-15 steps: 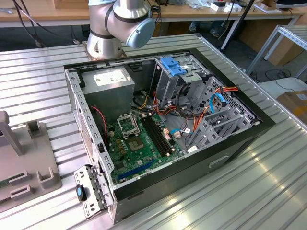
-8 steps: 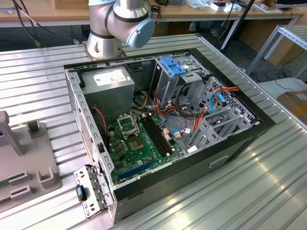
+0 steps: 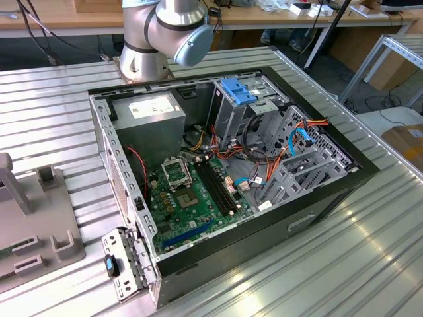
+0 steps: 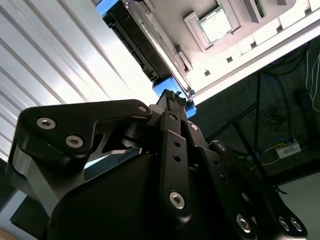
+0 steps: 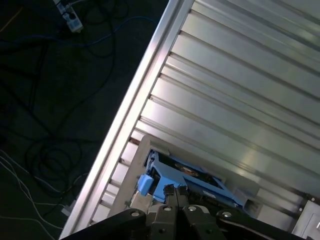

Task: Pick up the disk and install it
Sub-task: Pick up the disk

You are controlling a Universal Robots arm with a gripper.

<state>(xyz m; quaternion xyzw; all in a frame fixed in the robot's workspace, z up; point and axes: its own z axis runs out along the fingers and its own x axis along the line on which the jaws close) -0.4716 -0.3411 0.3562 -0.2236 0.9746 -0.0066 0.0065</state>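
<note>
The flat dark hard disk with bright blue plastic side rails (image 5: 192, 172) lies in a pale grey holder (image 5: 134, 170) at the ribbed metal bench's (image 5: 240, 75) edge, apparently presented for pickup. The black claw (image 5: 174, 190) sits at its blue end rail. Whether it grips the disk, I cannot tell.

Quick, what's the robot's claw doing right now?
Gripper: right next to the disk; it is closed; whether it is holding it cannot be told.
</note>
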